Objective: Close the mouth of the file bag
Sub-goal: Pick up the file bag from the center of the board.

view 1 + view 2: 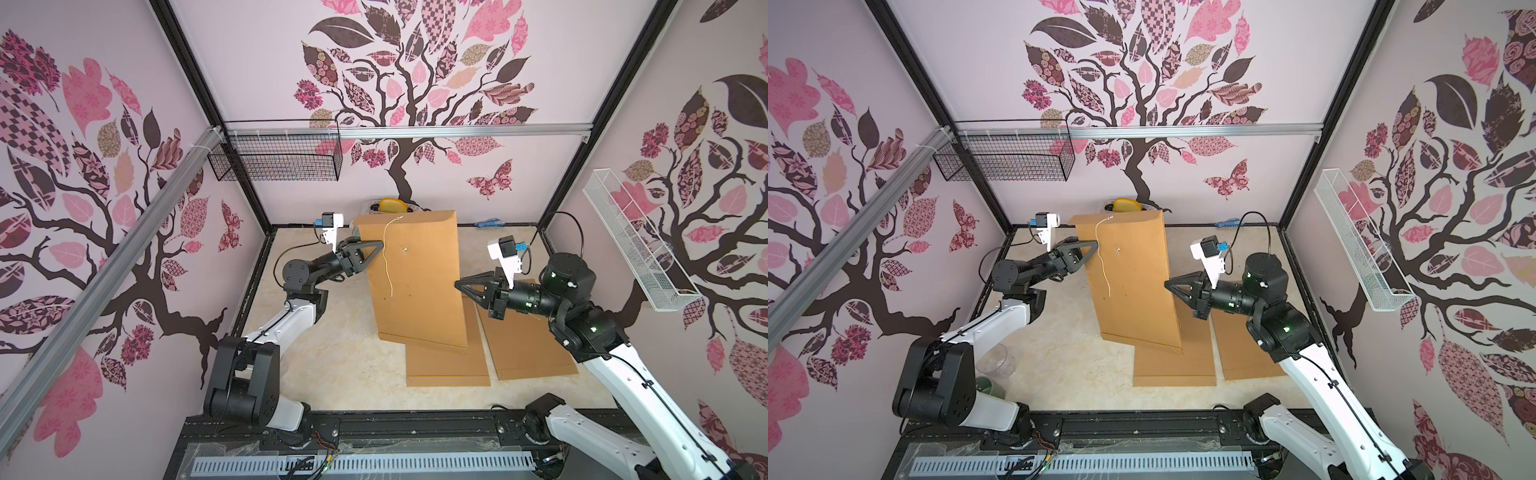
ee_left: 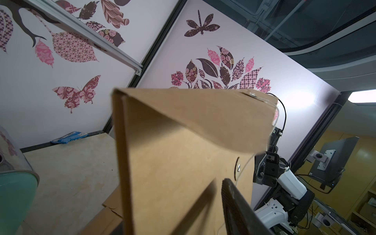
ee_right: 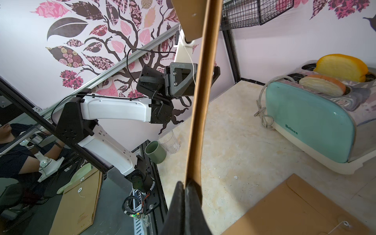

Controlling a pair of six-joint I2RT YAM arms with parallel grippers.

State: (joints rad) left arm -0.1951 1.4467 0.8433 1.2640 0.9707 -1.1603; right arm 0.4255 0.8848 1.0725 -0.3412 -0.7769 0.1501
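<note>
The right pincer [image 1: 459, 286] is pinched tight on the file bag [image 1: 419, 291], at the bag's 3 o'clock edge. The right wrist view shows the brown edge squeezed between its tips. The left pincer [image 1: 379, 245] is at the bag's 10 o'clock edge, with one jaw in front of the bag and one behind it. It does not squeeze the bag but only sits around it.

The bag stands up tall in the air over the middle of the surface [image 1: 332, 357], mouth end up. The flap [image 2: 203, 114] is bent over the mouth, but it sticks out and does not lie flat. The string [image 1: 386, 257] hangs loose down the front, near the button [image 1: 404, 249] but not wound on it. I think the job is about half done. The flap needs pressing down and the string needs wrapping.

The toaster [image 3: 305, 122] sits close behind the bag at 12 o'clock. Two other bags [image 1: 446, 365] lie flat at 5 o'clock, below the held bag's bottom corner. A glass [image 3: 169, 141] and a green cup [image 3: 155, 152] sit far out at 8 o'clock. The surface between them and the bag looks bare, so there is room to move there.
</note>
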